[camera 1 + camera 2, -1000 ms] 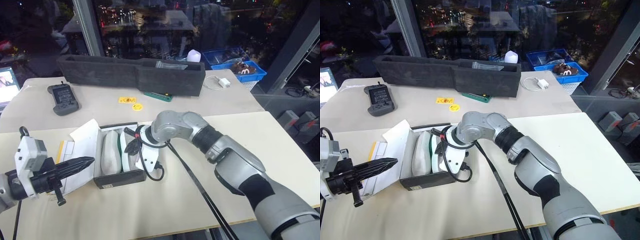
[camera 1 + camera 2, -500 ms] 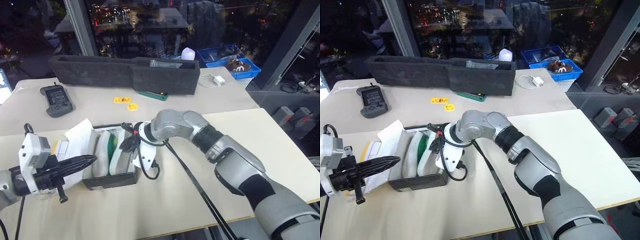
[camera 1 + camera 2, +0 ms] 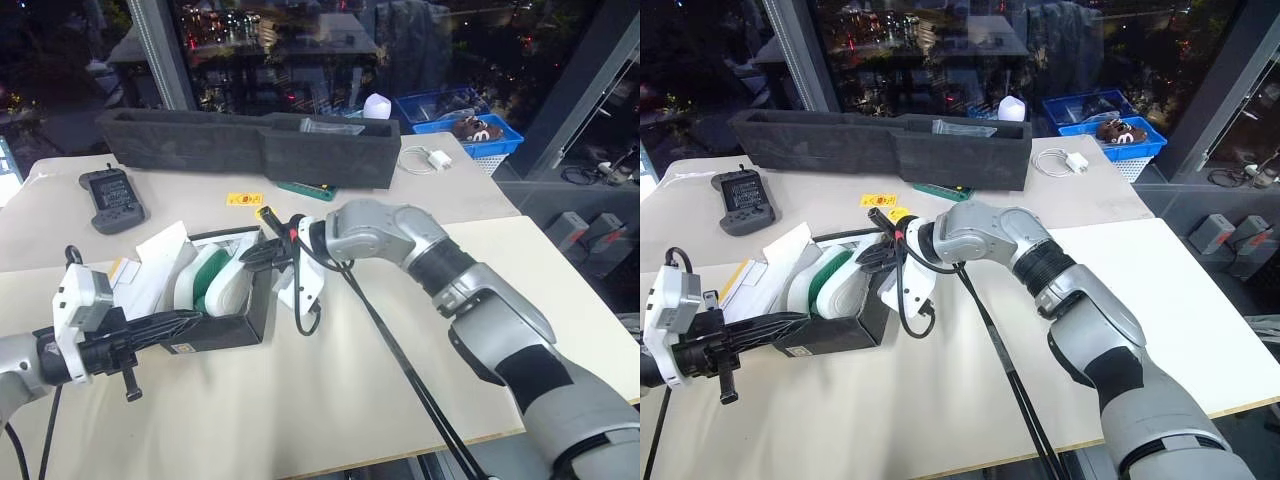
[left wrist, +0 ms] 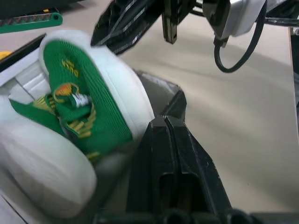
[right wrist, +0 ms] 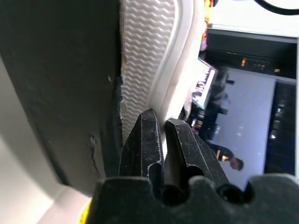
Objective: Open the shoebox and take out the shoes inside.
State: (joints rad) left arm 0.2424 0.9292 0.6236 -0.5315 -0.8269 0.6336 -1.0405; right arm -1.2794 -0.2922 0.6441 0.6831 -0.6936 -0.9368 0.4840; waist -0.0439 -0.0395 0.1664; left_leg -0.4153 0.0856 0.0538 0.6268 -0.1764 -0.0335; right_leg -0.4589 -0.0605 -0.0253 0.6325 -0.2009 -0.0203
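Observation:
The shoebox (image 3: 215,335) lies open on the table, black walls up, its lid (image 3: 160,265) folded back to the left with the white inside showing. Two green shoes with white soles stand on edge inside. My right gripper (image 3: 246,262) reaches in from the right and is shut on the white sole rim of the nearer shoe (image 3: 225,285), close to the box's right wall (image 5: 56,93). That shoe (image 4: 88,93) is tipped up. The other shoe (image 3: 185,282) lies beside it. My left gripper (image 4: 166,122) is shut, its tips against the box's near corner (image 4: 175,100).
A long dark grey foam tray (image 3: 250,145) runs along the back. A grey controller (image 3: 115,193) and yellow stickers (image 3: 246,199) lie behind the box. A white charger (image 3: 432,158) and blue baskets (image 3: 465,125) are at the back right. A black cable (image 3: 385,340) crosses the table.
My right gripper has risen, tipping the nearer shoe upward, and the box's right side has tilted up with it. The left gripper stays at the box's front. The camera has shifted.

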